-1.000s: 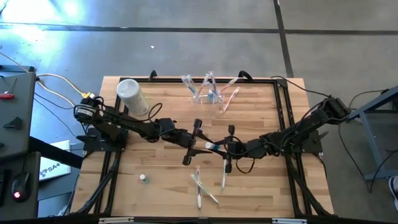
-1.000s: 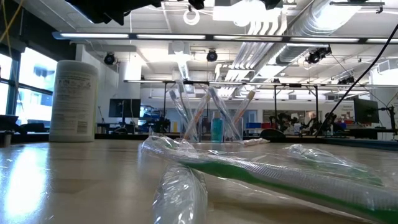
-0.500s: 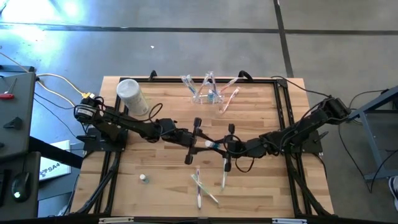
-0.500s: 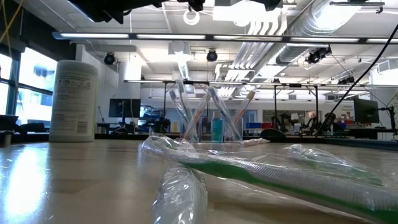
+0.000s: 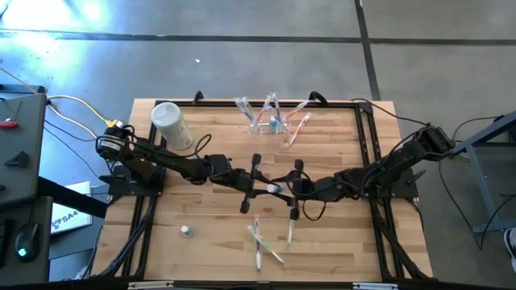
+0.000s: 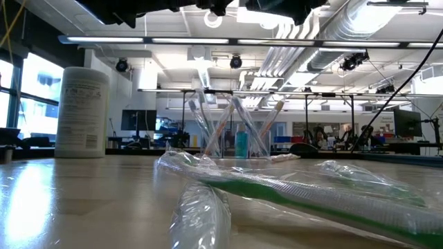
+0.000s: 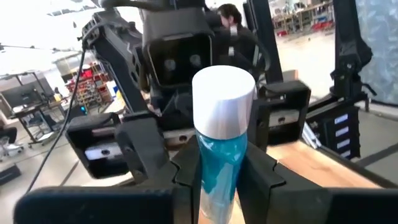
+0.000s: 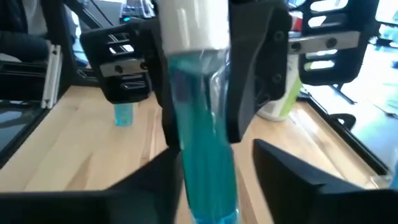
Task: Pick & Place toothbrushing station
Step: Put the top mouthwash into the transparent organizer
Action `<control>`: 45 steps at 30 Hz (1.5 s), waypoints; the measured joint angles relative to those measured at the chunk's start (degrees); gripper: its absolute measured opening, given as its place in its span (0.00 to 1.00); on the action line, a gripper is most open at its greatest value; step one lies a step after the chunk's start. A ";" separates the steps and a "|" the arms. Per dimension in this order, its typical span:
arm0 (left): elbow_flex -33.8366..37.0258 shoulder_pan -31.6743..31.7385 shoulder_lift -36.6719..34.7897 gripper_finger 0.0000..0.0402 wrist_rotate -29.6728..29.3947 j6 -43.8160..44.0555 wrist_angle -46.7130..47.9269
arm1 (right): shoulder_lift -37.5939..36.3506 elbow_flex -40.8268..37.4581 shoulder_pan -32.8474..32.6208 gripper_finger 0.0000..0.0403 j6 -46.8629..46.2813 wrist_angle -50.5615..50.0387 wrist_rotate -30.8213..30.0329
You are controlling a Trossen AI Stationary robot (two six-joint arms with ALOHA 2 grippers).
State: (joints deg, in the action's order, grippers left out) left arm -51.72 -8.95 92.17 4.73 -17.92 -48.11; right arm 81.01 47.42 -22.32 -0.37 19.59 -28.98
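A blue tube with a white cap (image 7: 222,134) stands upright in mid-air over the table's middle, seen from above as a white dot (image 5: 272,188). My left gripper (image 7: 221,171) comes from the table's left and is shut on it. Facing it from the right, my right gripper (image 8: 217,186) is open, its fingers (image 7: 134,149) standing apart on either side of the tube. The toothbrushing station (image 5: 270,121), a clear holder with brushes leaning in it, stands at the table's far middle and also appears in the low view (image 6: 232,135). My left gripper pinches the tube's blue body (image 8: 200,93) between its two fingers (image 8: 249,81), below the white cap. The fingers come level from the table's left. The tube stands upright in the hold, cap up, lifted clear of the table.
A white canister (image 5: 171,125) stands at the far left. Wrapped toothbrushes (image 5: 262,242) lie near the front edge; one with a green handle (image 6: 291,190) lies right before the low camera. A small blue bottle (image 5: 186,231) stands at the near left.
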 joint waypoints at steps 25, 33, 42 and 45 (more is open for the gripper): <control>-0.01 -0.04 -5.65 0.16 -2.65 1.67 22.59 | -3.82 0.00 -4.92 0.66 6.37 -0.87 -6.69; 0.00 -0.04 -5.65 0.16 -2.62 1.67 22.64 | -1.77 -0.02 0.01 0.64 7.21 2.19 3.68; 0.00 -0.04 -5.65 0.16 -2.71 1.67 22.64 | 0.70 0.00 3.84 0.64 7.65 7.05 12.77; 0.00 -0.04 -5.65 0.16 -2.77 1.67 22.57 | 0.85 0.00 4.43 0.64 7.64 6.72 13.96</control>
State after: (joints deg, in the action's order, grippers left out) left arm -51.72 -8.99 86.52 1.95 -16.25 -25.54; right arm 81.87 47.42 -17.90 7.27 26.31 -15.02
